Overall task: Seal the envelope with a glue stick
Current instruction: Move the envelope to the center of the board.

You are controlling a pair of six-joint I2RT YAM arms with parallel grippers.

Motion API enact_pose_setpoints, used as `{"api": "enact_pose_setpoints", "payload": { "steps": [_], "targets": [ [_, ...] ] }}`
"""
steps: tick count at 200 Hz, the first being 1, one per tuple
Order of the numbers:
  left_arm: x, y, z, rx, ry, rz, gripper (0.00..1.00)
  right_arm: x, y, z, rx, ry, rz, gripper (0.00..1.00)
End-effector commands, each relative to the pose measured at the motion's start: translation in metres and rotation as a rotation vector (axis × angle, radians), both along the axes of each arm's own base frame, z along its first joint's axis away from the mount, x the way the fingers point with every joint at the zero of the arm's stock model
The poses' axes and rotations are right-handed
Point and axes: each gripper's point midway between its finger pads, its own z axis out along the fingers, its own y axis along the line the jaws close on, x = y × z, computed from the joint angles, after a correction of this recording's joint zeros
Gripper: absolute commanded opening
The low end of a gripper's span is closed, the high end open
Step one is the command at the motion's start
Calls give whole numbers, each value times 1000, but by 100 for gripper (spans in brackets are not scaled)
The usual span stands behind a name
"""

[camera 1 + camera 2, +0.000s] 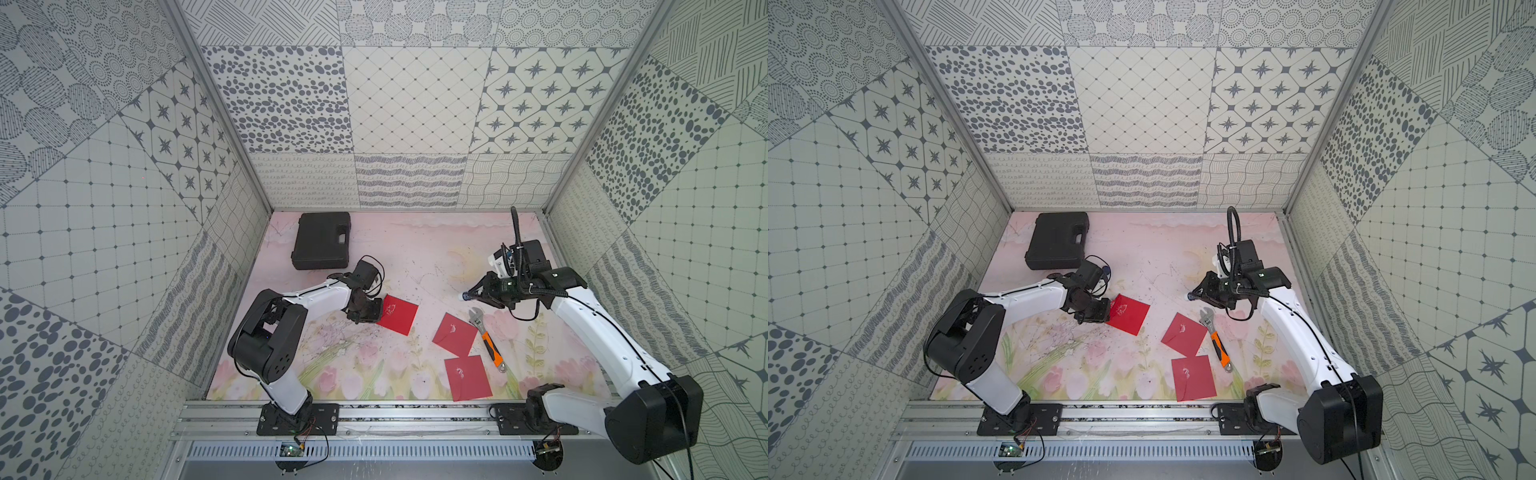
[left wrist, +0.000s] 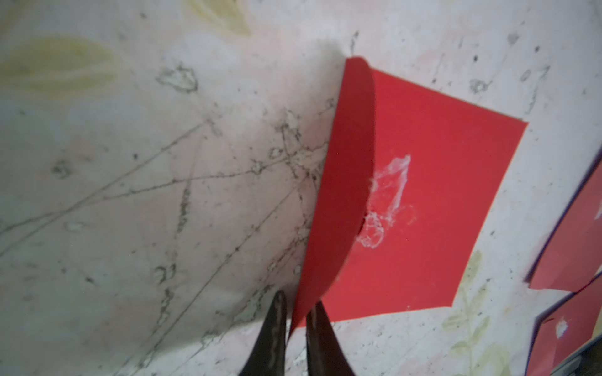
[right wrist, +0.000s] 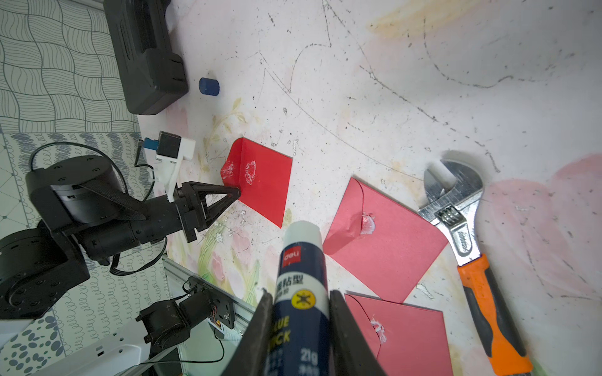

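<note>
— Patterned walls [image 1: 415, 99] are boxing in the flowery pink desk [image 1: 415, 257], and a black case [image 1: 321, 240] is sitting at the back. How is the envelope going to handle?

— Light and floppy, I am guessing: thin paper that is likely to slide or buckle if pushed flat. The envelope [image 2: 423, 195] is lying on the desk in front of the left arm. The left tool [image 2: 298, 298] is pinching a corner of its flap [image 2: 342, 195], which seems the right place to be holding. The flap is standing up and curling over the body. It is looking bright red and squarish, with a crusty white glue smear [image 2: 387, 188] under the flap's edge. A second envelope [image 1: 455, 334] and a third envelope [image 1: 467, 377] are lying beside an orange-handled wrench [image 1: 486, 338].

— And the glue stick?

— Light too, but stiff, and its smooth plastic barrel is probably going to twist under sideways pressure. The right tool [image 3: 300, 293] is clamping the glue stick [image 3: 301, 260] around the lower barrel, leaving the working end free. I judge it is hovering above the desk near the wrench's head. It is well apart from the pinched envelope and pointing toward it. It is showing a dark blue label, a red logo, a round yellow mark and a white end. A blue cap [image 3: 208, 86] is lying by the case.
</note>
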Motion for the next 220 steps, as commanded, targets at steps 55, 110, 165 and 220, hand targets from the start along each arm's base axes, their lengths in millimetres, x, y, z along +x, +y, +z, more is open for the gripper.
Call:
{"api": "enact_pose_setpoints", "payload": {
  "steps": [55,110,165,220],
  "targets": [
    [-42,-17,15,-29,-19,-68,0,-2,23,11,-93,-37,94,0],
    [-85,-32,28,-164,6,-46,0,-25,72,-1,-157,20,238,0],
    [-117,-48,16,-239,57,-92,0,-45,112,-21,-233,71,343,0],
    [-121,-53,6,-259,77,-114,0,-53,145,-43,-312,94,411,0]
  ]
}}
